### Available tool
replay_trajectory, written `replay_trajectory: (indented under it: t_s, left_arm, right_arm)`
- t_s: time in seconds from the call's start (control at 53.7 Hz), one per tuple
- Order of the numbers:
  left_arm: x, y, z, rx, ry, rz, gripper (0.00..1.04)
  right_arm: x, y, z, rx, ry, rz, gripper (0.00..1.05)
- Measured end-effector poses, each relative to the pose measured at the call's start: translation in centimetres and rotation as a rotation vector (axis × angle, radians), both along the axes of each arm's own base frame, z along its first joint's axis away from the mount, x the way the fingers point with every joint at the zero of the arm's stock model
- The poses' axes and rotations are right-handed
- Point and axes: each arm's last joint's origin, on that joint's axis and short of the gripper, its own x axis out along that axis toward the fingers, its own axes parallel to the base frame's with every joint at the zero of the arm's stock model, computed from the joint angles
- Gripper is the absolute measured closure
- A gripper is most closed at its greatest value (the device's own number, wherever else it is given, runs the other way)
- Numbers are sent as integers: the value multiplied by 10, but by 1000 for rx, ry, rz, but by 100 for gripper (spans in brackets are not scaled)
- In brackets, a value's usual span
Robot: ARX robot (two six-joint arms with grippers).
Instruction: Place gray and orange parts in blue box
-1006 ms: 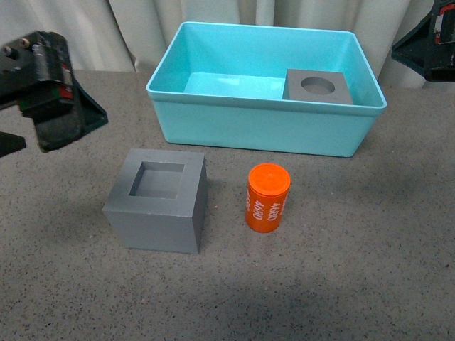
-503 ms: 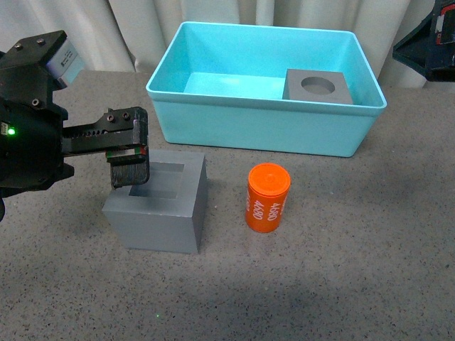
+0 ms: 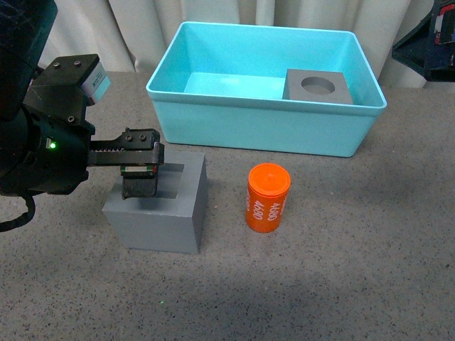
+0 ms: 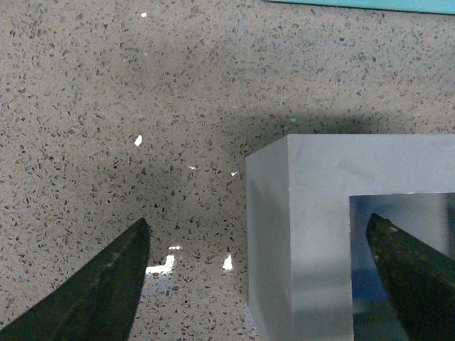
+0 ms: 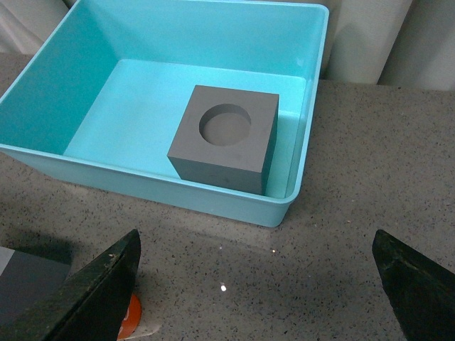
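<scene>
A gray cube with a square recess (image 3: 162, 217) (image 4: 320, 177) stands on the table at front left. My left gripper (image 3: 139, 183) (image 4: 257, 224) is open and straddles the cube's left wall, one finger outside and the other inside the recess. The orange cylinder printed "4680" (image 3: 268, 197) (image 5: 128, 321) stands upright to the cube's right. Behind them is the blue box (image 3: 263, 117) (image 5: 213, 200), with the gray cube with a round recess (image 3: 318, 87) (image 5: 224, 142) in its right part. My right gripper (image 5: 256, 245) is open and hangs empty above the table in front of the box.
The speckled gray table (image 3: 341, 277) extends around the parts. A pale curtain (image 3: 142, 28) hangs close behind the box. Part of the right arm (image 3: 426, 46) shows at the upper right edge of the front view.
My left arm has swung in from the left and come down onto the square-recess cube, its fingers now astride the cube's left wall. The parts and the right arm have not moved.
</scene>
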Motion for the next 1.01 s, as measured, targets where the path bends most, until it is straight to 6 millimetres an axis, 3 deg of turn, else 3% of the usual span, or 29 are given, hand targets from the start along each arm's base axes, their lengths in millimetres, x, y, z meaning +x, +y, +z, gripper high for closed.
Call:
replay_trajectory:
  t_s: [0.298, 0.373, 0.429, 0.671, 0.839, 1.006]
  left_arm:
    - [2, -3, 2, -6, -1, -7, 66]
    - [2, -4, 3, 26, -9, 7, 81]
    - [2, -4, 3, 30, -16, 13, 86]
    - [1, -3, 13, 21, -36, 47, 87]
    - [1, -7, 57, -40, -130, 54, 87]
    - [15, -15, 110, -111, -275, 47, 87]
  right_arm:
    - [0, 0, 0, 0, 0, 0, 10]
    - [0, 0, 0, 0, 0, 0, 10]
    - [0, 0, 0, 0, 0, 0, 10]
    - [0, 0, 0, 0, 0, 0, 10]
    - [0, 0, 0, 0, 0, 0, 10]
    - [0, 0, 0, 0, 0, 0, 10]
